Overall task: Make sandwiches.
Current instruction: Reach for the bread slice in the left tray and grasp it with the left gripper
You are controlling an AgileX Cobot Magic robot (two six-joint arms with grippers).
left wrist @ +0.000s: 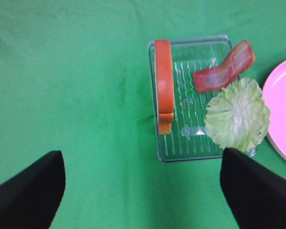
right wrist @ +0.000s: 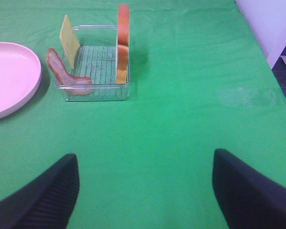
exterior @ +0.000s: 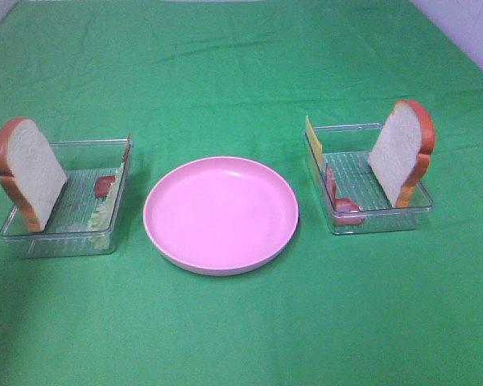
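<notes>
Left gripper (left wrist: pixel 142 157) has its jaws wide with nothing between them and hangs over green cloth (left wrist: pixel 62 71), short of the left clear tray (left wrist: pixel 190 143). Right gripper (right wrist: pixel 145 155) is likewise spread and empty, well apart from the right clear tray (right wrist: pixel 97 93). All sandwich parts sit in the trays. The left tray has a bread slice (left wrist: pixel 163 83) on edge against the outer wall, a bacon strip (left wrist: pixel 224 71), and a lettuce leaf (left wrist: pixel 237 114) propped on the plate-side wall. The right tray has a second bread slice (right wrist: pixel 123 43) upright, a cheese square (right wrist: pixel 69 36) leaning on the plate-side wall, and another bacon strip (right wrist: pixel 64 74). Pink plate (exterior: pixel 220 213) between the trays is bare, so nothing is assembled and the likely first step is a bread base. To do it well, the gripper comes down over a standing slice, straddles its flat faces, closes near the top, lifts clear of the tray wall, then lays it flat mid-plate. The tray looks light and may drag.
</notes>
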